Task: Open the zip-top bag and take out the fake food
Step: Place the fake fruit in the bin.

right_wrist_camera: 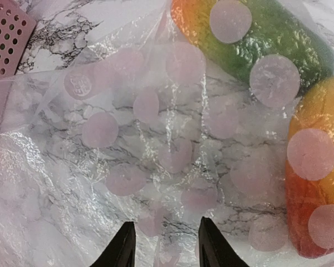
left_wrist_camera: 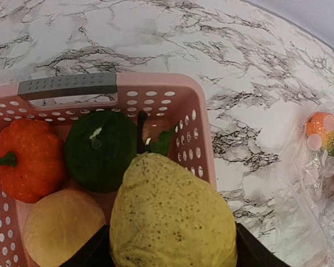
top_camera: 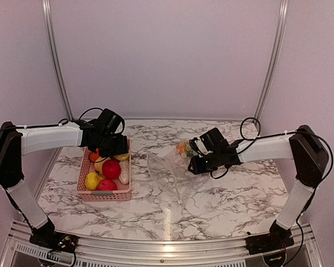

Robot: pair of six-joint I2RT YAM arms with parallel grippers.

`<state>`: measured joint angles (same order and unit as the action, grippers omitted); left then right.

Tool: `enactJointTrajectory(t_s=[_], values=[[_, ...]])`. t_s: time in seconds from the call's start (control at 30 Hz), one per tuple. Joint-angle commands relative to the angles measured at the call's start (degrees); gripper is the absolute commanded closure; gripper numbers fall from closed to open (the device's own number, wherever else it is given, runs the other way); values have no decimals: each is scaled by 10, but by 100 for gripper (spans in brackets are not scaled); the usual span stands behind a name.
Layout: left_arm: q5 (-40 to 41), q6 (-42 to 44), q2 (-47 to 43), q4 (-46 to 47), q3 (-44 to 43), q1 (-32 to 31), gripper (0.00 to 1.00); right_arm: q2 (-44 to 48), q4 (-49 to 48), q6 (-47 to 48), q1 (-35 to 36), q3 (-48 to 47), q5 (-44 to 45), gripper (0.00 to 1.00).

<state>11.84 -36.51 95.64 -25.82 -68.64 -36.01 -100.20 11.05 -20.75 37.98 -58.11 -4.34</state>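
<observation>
Holding a yellow speckled plastic pear [left_wrist_camera: 172, 211], the left gripper [left_wrist_camera: 172, 253] is clamping the fruit between its two dark fingers [left_wrist_camera: 89, 253], one on each flank, above the pink perforated plastic basket [left_wrist_camera: 195, 139]. The pear's long axis is running along the fingers. Its stem and green leaf are pointing away from the wrist, toward the basket's grey handle [left_wrist_camera: 67, 86]. Lying in the basket beneath it are an orange ribbed plastic pumpkin [left_wrist_camera: 28, 158], a dark green round fruit [left_wrist_camera: 100, 150] and a pale tan round piece [left_wrist_camera: 61, 228].

The clear crinkly zip-top bag [top_camera: 172, 175] is lying flat on the marble-patterned table [top_camera: 239, 200], just right of the basket. Its length appears to be running from the far right, at the right gripper, toward the near middle of the table. Which end is carrying the zip strip cannot be told. Fake food [top_camera: 183, 148] is sitting inside at the far end: a long green-and-orange piece [right_wrist_camera: 278, 44] lying slantwise, and an orange-red piece [right_wrist_camera: 317, 183] just beside it.

The right gripper [right_wrist_camera: 164, 245] is hovering low over the bag with jaws partly apart, straddling a raised crease of film. The film is not filling the gap, and no pinch is showing.
</observation>
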Motion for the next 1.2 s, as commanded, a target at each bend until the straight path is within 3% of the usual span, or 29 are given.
enactJointTrajectory(t_s=[0.0,0.23,0.37,0.67,0.87,1.17], values=[[-8,21,16,16,-21,11,31,22,14,5,-5,-23,12,62],[-8,30,0,16,-15,14,12,35,27,14,-2,-32,12,57],[-9,34,-17,15,-10,14,9,44,38,28,10,-47,13,49],[-28,39,-71,17,-1,7,9,82,61,52,48,-66,15,39],[-45,24,-102,21,20,-24,10,95,93,68,96,-94,38,38],[-67,-18,-131,54,68,-96,22,66,131,92,152,-144,65,39]])
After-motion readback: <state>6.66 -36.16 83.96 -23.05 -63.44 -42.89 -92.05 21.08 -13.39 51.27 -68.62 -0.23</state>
